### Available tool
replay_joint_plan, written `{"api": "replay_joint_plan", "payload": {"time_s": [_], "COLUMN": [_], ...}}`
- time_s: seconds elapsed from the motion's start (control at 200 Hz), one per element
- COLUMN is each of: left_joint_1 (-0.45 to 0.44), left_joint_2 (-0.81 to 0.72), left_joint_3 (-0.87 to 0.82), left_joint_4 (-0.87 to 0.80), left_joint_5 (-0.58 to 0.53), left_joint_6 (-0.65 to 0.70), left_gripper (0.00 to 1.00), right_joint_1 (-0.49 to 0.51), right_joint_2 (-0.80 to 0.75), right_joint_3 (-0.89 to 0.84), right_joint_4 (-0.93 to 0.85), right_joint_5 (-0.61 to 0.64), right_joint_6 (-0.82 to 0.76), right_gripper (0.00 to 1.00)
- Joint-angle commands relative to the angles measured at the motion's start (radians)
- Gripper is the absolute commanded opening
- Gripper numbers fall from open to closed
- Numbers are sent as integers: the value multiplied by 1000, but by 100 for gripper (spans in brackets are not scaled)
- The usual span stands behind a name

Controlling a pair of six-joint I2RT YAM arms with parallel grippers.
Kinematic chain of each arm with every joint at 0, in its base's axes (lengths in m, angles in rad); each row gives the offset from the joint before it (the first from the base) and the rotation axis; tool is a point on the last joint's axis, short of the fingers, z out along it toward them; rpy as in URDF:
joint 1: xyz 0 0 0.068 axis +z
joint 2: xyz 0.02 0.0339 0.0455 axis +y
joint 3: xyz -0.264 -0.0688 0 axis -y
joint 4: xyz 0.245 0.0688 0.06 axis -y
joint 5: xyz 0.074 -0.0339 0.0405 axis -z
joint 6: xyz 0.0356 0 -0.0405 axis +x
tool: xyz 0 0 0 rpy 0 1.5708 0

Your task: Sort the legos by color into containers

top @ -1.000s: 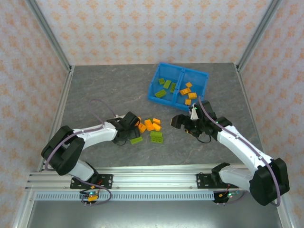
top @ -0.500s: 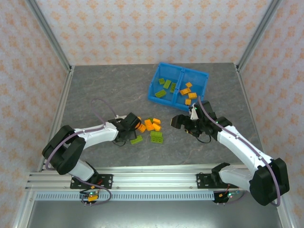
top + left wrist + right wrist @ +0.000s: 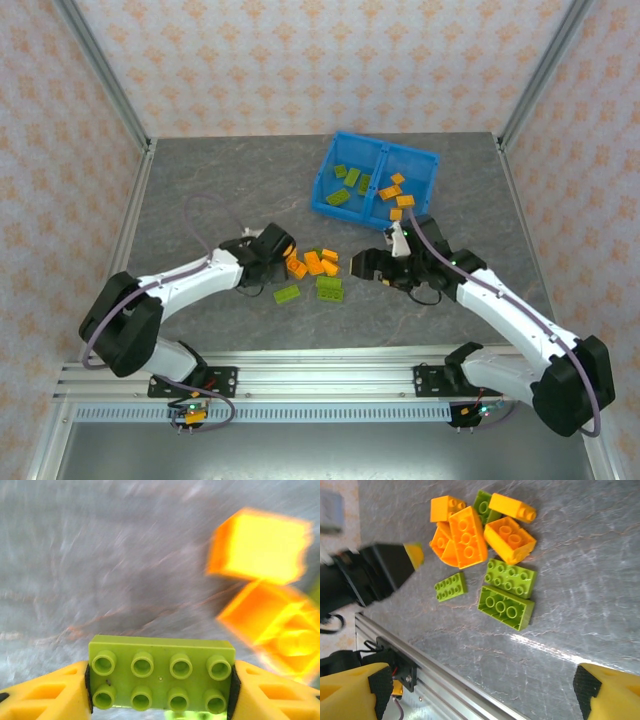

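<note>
Two tools low over the grey surface [image 3: 200, 190], just beyond the near rail [image 3: 300, 375]. With the left tool [image 3: 272, 248], grips one lime green brick [image 3: 161, 672] by its short ends, studs facing the wrist camera; blurred orange bricks [image 3: 260, 585] just past it. At the right tool [image 3: 370, 263], jaws spread wide. Between both tools, loose legos on the surface: an orange cluster [image 3: 470, 535], two lime green blocks [image 3: 507, 592] touching side by side, and one small lime green plate [image 3: 450, 587] lying apart. Farther back, the blue bin [image 3: 318, 190]: holds lime green pieces [image 3: 347, 183] in the left compartment and orange pieces [image 3: 395, 195] in the right compartment.
</note>
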Motion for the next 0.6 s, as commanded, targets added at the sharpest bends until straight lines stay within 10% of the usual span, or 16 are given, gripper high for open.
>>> {"api": "replay_joint_plan", "payload": {"time_s": [0.0,0.596], "left_joint_1": [-24,-17], "left_joint_2": [-2,883], "left_joint_3": [152,1319], "left_joint_4": [-30,-16], "left_joint_5": [-71,-187], "left_joint_6": [87,457], "left_gripper": [54,56], "right_joint_1": [8,8], "right_joint_2": [-5,-137], "right_joint_3": [40,42], "right_joint_4": [42,-44], "right_joint_5": [22,189], "right_joint_6": [-12,-4], "right_gripper": [94,95]}}
